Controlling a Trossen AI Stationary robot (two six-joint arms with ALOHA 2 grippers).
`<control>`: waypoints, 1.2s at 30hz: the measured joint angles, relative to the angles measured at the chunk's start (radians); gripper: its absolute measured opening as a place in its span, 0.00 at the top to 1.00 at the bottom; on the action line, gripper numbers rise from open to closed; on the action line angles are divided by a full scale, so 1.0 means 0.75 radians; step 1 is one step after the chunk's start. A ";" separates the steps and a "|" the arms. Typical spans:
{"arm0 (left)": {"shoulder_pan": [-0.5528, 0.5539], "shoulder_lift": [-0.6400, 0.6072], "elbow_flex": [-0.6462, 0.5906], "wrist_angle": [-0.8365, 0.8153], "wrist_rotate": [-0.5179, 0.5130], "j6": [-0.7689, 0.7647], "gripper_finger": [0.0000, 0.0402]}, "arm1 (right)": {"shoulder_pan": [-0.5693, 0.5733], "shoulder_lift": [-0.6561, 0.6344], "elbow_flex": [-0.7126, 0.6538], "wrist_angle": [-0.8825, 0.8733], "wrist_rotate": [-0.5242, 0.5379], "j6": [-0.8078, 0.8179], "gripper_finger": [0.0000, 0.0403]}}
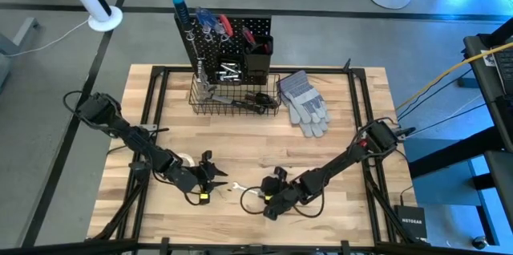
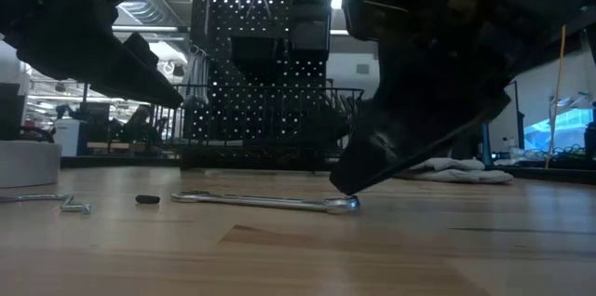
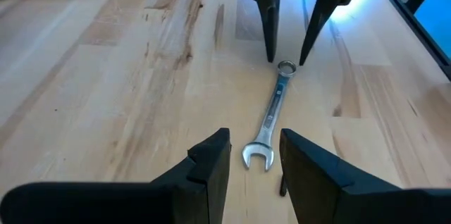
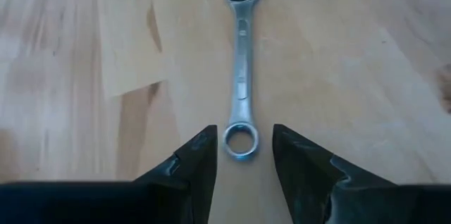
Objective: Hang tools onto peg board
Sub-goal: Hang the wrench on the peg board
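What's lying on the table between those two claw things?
A silver wrench, flat on the wood between the left tool and right tool, seen in both wrist views.

Two arms low over the table (image 1: 337, 175), left tool (image 1: 215, 176) and right tool (image 1: 268, 200) flanking a wrench (image 1: 240, 187); gloves (image 1: 304, 101) beside the basket (image 1: 232, 99).

1 wrench (image 4: 240, 76) flat on tabletop (image 1: 337, 151), 2 grey gloves (image 1: 304, 103), 1 peg board (image 1: 232, 34) w/ 1 wire basket (image 1: 232, 99), 2 arms, 1 gripper ea.
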 joint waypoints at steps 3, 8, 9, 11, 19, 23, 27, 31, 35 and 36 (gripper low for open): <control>0.001 0.000 0.000 0.000 0.000 -0.001 0.71 | -0.002 0.001 0.000 -0.032 0.019 0.001 0.65; 0.002 0.000 0.000 0.000 -0.001 0.003 0.71 | -0.002 0.008 0.001 -0.080 0.060 0.028 0.65; 0.002 0.000 0.000 0.000 0.000 0.003 0.71 | -0.002 0.012 0.001 -0.078 0.059 0.032 0.65; 0.002 0.000 0.000 0.000 0.000 0.000 0.71 | -0.002 0.024 0.003 -0.086 0.041 0.036 0.65; 0.002 0.000 0.000 -0.001 -0.001 -0.004 0.71 | -0.001 0.036 0.006 -0.101 0.013 0.035 0.65; 0.012 0.000 0.000 0.003 0.055 0.037 0.71 | -0.001 0.037 0.005 -0.106 0.010 0.035 0.65; 0.055 0.000 0.014 -0.012 0.138 0.089 0.66 | -0.001 0.039 0.004 -0.108 0.012 0.035 0.65; 0.126 0.014 0.080 -0.045 0.230 0.183 0.56 | -0.001 0.040 0.003 -0.110 0.012 0.034 0.65; 0.183 0.111 0.183 -0.066 0.318 0.242 0.48 | -0.001 0.041 0.002 -0.110 0.011 0.033 0.65; 0.190 0.151 0.212 -0.069 0.343 0.251 0.47 | -0.001 0.041 0.002 -0.110 0.011 0.033 0.65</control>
